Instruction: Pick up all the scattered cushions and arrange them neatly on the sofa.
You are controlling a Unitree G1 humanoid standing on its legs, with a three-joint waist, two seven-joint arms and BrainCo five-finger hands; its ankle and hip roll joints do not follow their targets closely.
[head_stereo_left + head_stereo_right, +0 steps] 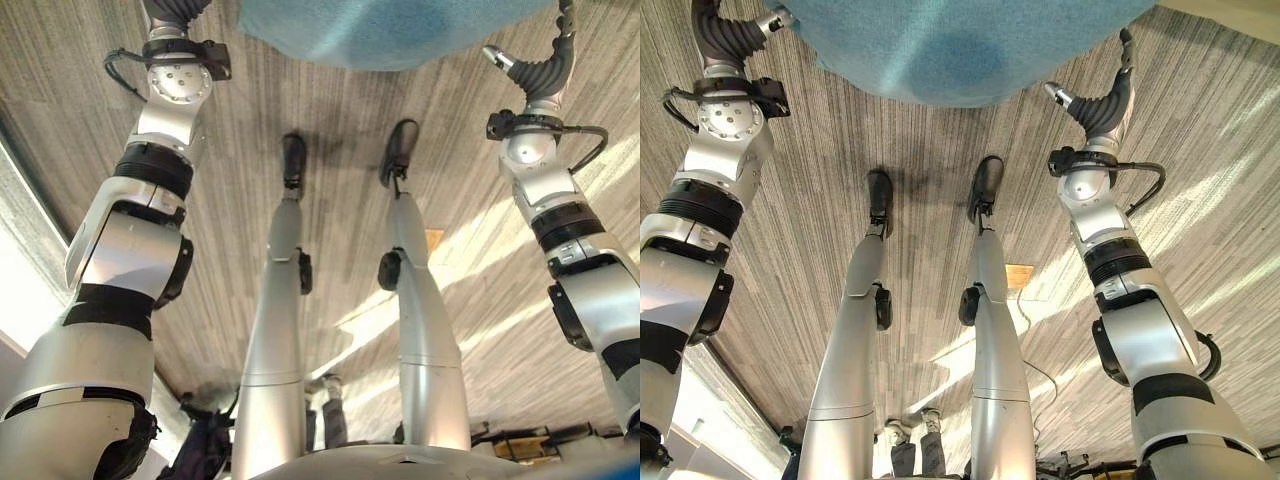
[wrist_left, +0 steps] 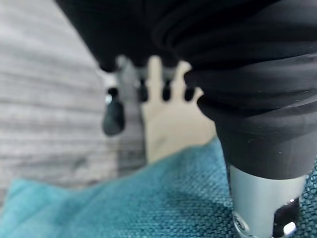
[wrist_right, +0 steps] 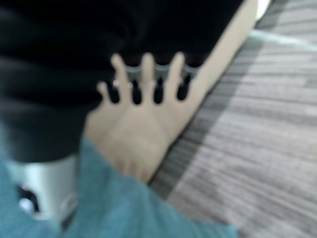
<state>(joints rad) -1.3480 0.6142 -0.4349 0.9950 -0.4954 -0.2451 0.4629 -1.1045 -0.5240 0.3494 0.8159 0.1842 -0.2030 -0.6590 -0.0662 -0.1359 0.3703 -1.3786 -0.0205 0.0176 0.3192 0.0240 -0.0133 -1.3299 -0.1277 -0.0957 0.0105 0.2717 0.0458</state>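
Head stereo pair looking steeply down at striped floor (image 1: 330,90), both eyes sharing teal cushion (image 1: 960,45) at top edge, slightly offset. Left wrist camera sitting very close, facing along left robot hand (image 2: 148,89) over cushion, floor. Right wrist camera doing likewise along right robot hand (image 3: 143,82).

Indoor living-room-like space, grey striped low-pile carpet (image 1: 1200,150) across the whole frame, teal woven cushion (image 1: 960,45) at the top centre, beige furniture (image 3: 218,59) beside the carpet, sunlight patches on the right
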